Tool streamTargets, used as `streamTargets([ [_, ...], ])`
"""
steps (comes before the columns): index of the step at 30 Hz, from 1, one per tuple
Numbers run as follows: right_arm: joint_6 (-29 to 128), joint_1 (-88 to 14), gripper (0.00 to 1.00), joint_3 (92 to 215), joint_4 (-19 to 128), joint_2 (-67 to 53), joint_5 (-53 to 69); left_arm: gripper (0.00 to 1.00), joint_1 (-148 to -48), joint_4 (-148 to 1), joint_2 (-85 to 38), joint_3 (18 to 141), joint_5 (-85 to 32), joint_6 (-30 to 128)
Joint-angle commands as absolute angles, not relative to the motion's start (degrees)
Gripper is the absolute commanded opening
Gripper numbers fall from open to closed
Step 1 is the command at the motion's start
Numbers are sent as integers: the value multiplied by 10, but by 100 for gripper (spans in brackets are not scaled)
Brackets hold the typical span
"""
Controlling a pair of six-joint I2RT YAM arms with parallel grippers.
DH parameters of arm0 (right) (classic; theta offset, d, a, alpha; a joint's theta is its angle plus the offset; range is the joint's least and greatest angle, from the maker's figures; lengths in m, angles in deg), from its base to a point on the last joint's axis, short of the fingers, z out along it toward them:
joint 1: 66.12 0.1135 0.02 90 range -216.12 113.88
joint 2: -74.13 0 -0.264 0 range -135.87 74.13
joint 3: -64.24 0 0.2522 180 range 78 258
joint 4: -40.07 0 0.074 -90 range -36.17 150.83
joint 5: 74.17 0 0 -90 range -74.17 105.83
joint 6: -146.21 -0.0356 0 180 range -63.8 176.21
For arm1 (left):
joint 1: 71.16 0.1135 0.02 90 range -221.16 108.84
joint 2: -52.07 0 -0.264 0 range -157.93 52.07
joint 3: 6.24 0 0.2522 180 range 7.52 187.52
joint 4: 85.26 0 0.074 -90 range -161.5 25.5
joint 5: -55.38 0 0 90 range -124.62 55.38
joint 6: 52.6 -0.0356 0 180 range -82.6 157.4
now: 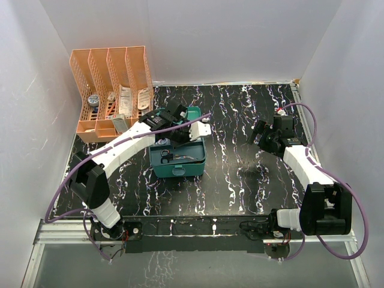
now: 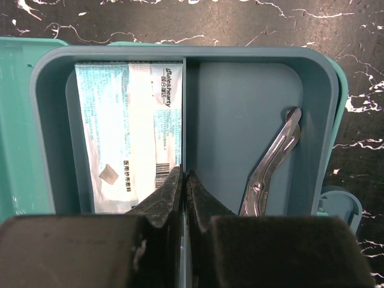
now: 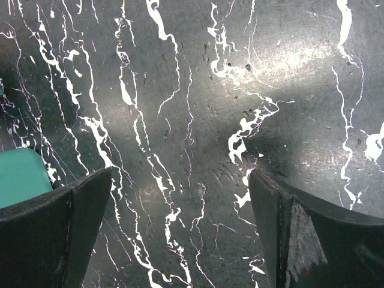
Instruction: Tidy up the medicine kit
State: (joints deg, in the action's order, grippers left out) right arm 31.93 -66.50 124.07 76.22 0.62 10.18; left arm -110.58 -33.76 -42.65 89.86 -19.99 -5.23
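Observation:
The medicine kit [image 1: 191, 165] is a teal box lying open at the table's left centre, with its lid [image 1: 193, 113] behind it. Its darker divided insert tray [image 2: 321, 120] holds a white printed packet [image 2: 129, 132] in the left compartment and metal scissors [image 2: 271, 165] in the right. My left gripper [image 2: 185, 172] reaches down into the tray, shut on the thin divider wall [image 2: 185, 108] between the compartments. My right gripper [image 3: 180, 174] hovers open over bare tabletop to the right of the kit [image 3: 18, 174], with nothing between its fingers.
An orange slotted file rack [image 1: 114, 90] with several packets and small items stands at the back left, close behind the kit. White walls enclose the black marbled table [image 1: 240, 174] on three sides. The right arm [image 1: 300, 162] stretches along the right side.

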Motion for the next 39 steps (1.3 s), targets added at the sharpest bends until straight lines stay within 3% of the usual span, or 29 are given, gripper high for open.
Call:
streamTargets([
  [1,324,-664,98,1256,753,25,114,0,-1101,-366,-392,886,-177,-70],
  [16,322,-664,98,1255,763,31,122,0,-1088,-376,-413,844,-107,-73],
  [21,324,-664,98,1256,766,31,125,51,-1078,-386,-427,860,-111,-55],
  [23,324,-664,98,1254,766,30,124,62,-1075,-386,-432,874,-113,-42],
  [31,332,-664,98,1250,758,29,113,85,-1056,-388,-431,913,-129,-4],
  [39,326,-664,98,1255,752,18,102,91,-1025,-389,-423,950,-135,5],
])
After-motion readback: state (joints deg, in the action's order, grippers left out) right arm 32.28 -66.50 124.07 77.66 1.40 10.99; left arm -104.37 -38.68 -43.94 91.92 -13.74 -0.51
